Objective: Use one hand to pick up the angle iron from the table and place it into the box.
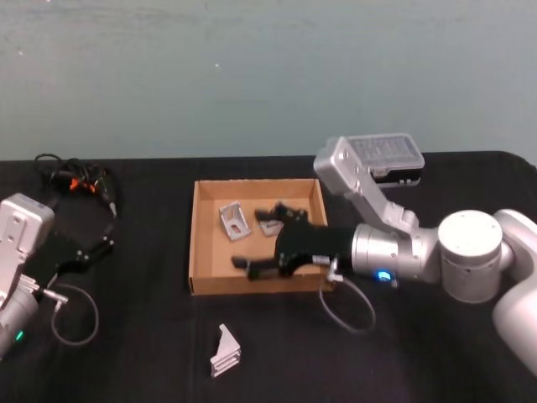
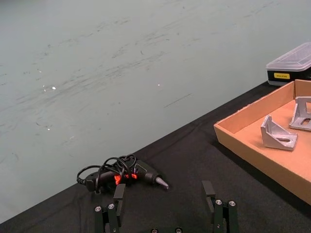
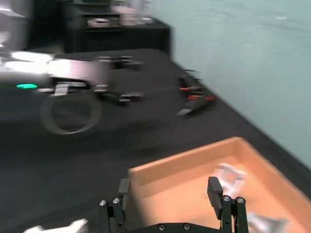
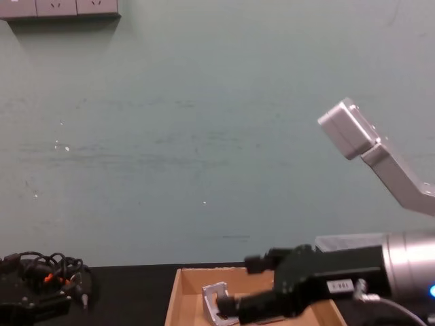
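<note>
Hovering over the box (image 1: pixel 195 239), right hand (image 1: pixel 262 239) fingers (image 3: pixel 214 188) gape empty; left hand (image 2: pixel 164 189) open near cabled tool (image 2: pixel 142 170).

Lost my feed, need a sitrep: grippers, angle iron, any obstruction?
Right gripper open, empty, over box. Left gripper open, parked left. Two angle irons boxed; third angle iron on table before box, nothing in between.

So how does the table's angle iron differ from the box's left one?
The loose angle iron lies on the table before the box; the boxed angle iron sits inside, at its left. The open right gripper hovers nearer the boxed one; the left gripper is parked far left. Both silvery, ungripped.
</note>
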`<state>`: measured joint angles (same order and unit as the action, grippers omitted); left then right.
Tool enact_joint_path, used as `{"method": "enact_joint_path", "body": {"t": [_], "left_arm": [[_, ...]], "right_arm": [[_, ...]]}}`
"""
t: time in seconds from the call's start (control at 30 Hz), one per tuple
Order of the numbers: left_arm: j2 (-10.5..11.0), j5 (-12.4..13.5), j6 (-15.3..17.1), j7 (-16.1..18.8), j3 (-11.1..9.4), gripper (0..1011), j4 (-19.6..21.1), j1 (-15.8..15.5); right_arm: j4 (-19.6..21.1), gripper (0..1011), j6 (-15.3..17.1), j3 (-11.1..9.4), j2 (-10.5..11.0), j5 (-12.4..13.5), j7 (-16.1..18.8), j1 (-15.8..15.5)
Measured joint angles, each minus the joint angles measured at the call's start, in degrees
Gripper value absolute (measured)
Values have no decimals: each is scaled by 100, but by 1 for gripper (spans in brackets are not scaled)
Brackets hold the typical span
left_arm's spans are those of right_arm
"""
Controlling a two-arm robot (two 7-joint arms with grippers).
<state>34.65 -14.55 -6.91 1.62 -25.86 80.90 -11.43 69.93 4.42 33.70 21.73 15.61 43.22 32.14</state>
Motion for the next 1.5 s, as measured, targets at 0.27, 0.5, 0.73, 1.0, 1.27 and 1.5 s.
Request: {"method": "enact_joint_path", "body": {"t": [0.27,0.5,0.73,1.0,1.27,1.5], "left_arm": [[0,0,0,0,0,1000,0,0],[0,0,0,0,0,1000,0,0],[0,0,0,0,0,1000,0,0],[0,0,0,0,0,1000,0,0],[0,0,0,0,0,1000,0,0],[0,0,0,0,0,1000,0,0]], "right_arm": [[574,1004,4,368,425,201,773,-284],[629,1004,-29,632,525,242,989,-320],[468,1004,-58,841,468,206,985,-228],[365,1004,3,1106,419,97,957,-100],[337,1004,24,1260,389,90,823,-51],[287,1004,45,1306,353,116,650,-27]]}}
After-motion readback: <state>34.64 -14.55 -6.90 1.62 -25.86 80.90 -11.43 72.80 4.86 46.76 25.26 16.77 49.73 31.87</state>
